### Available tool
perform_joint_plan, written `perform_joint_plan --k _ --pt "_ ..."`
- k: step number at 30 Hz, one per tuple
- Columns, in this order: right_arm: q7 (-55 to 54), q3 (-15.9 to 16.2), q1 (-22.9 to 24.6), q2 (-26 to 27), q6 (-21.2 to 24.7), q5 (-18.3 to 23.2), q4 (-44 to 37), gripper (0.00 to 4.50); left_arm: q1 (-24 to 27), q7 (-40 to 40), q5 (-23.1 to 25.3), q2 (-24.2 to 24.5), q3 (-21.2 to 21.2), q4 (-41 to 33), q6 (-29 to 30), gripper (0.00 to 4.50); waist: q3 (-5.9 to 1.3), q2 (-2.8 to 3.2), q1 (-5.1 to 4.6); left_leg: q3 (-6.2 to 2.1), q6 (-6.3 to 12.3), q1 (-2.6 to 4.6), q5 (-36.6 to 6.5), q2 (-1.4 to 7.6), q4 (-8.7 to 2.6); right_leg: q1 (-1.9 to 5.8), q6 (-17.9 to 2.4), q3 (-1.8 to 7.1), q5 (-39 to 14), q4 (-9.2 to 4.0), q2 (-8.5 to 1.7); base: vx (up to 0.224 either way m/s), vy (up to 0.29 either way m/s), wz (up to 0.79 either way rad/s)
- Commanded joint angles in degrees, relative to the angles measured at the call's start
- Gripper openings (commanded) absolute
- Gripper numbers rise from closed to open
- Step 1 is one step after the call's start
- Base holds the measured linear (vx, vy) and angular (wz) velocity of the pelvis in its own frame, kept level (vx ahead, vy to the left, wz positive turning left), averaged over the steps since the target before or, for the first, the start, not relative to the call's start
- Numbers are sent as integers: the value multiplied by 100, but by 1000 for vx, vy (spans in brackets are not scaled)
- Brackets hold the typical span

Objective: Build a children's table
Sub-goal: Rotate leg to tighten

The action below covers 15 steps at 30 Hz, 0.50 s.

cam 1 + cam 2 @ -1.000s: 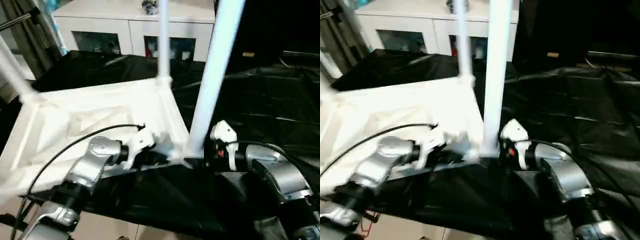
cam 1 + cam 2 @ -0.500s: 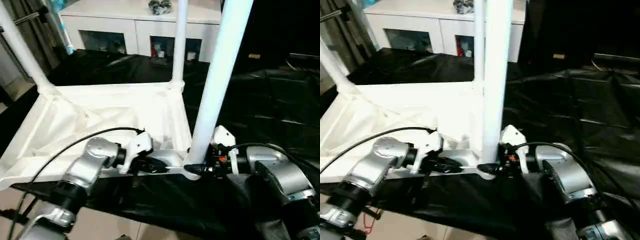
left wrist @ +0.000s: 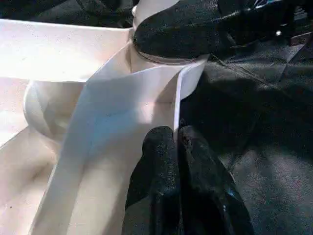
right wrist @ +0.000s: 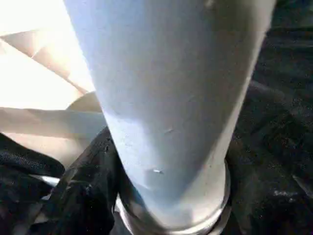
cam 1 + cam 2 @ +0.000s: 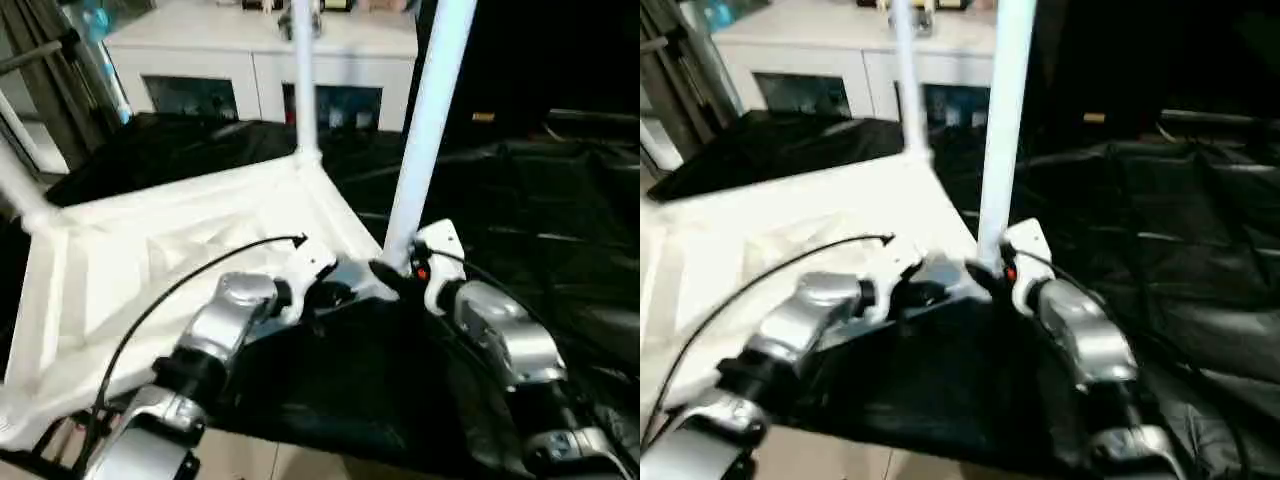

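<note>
White moulded plastic, the tabletop [image 5: 180,260] is lying underside-up across the left and centre of the frame on black sheeting [image 5: 520,210]; it is probably light, stiff and slippery, best held at a rim or socket. Three legs are standing in its corners: near leg [image 5: 425,130], far leg [image 5: 303,80], left leg [image 5: 20,185]. Right gripper [image 5: 385,272] is clasping the near leg's base, while left gripper [image 3: 177,142] is pinching the rim's wall between its fingers.

Tabletop [image 5: 190,240] swung, near corner farther
</note>
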Motion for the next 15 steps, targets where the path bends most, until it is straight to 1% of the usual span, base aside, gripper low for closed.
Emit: perform_joint_plan --k 1,2,3,4,5,6,7,8,11,12,14,15 --pt "746 769 97 383 179 197 -20 333 -76 4 6 -164 -183 -145 -156 0 -279 -94 16 -24 95 -46 -1400 48 -450 222 -924 168 -1940 -543 -258 0 0 0" --pt "908 835 104 292 168 207 -87 352 -34 -150 -16 -93 -224 -217 -215 0 -286 -85 13 -26 109 -62 -1313 57 -451 237 -993 168 -1677 -514 -256 0 0 0" --pt "1160 946 125 99 82 171 -213 352 37 -451 -57 53 -287 -322 -385 0 -289 -90 19 -28 126 -62 -1288 54 -448 245 -1020 164 -1596 -514 -257 0 0 0" --pt "1202 965 127 65 66 161 -237 376 50 -507 -64 80 -298 -341 -418 0 -311 -125 21 -20 174 -64 -1186 60 -430 266 -1069 167 -1350 -471 -251 0 0 0" --pt "1295 1004 134 -10 41 142 -283 381 75 -612 -82 132 -311 -383 -438 0 -308 -116 5 -6 204 -72 -1124 52 -425 259 -1100 172 -1265 -471 -252 0 0 0" --pt "1488 1058 154 -135 -13 138 -358 381 104 -731 -111 201 -312 -443 -433 0 -308 -103 10 2 223 -61 -1093 60 -418 255 -1152 167 -1219 -477 -261 0 0 0" --pt "1748 1117 180 -287 -97 136 -446 381 139 -888 -160 281 -314 -510 -478 0 -314 -110 20 6 252 -60 -1041 64 -408 263 -1202 168 -1113 -465 -260 0 0 0" --pt "2080 1182 224 -479 -177 167 -569 381 187 -1091 -226 387 -322 -605 -495 0 -332 -93 37 9 291 -62 -896 69 -394 276 -1263 172 -841 -436 -257 0 0 0" --pt "2803 1262 333 -876 -244 294 -868 381 282 -1546 -350 623 -371 -787 -602 0 -345 -96 64 13 413 -67 -734 81 -378 297 -1405 167 -376 -379 -244 0 0 0" --pt "3089 1289 363 -1066 -253 327 -958 381 316 -1774 -384 749 -424 -857 -591 0 -332 -65 60 19 456 -71 -726 85 -380 282 -1491 157 -248 -374 -239 0 0 0" --pt "3479 1325 399 -1328 -242 396 -1070 381 349 -2049 -389 932 -509 -933 -636 0 -331 -66 97 21 486 -44 -783 112 -377 280 -1567 154 -213 -360 -240 0 0 0" --pt "3774 1340 427 -1516 -228 473 -1141 381 360 -2272 -383 1080 -573 -962 -687 0 -316 -76 124 25 487 -39 -892 118 -389 278 -1578 151 -344 -376 -243 0 0 0"
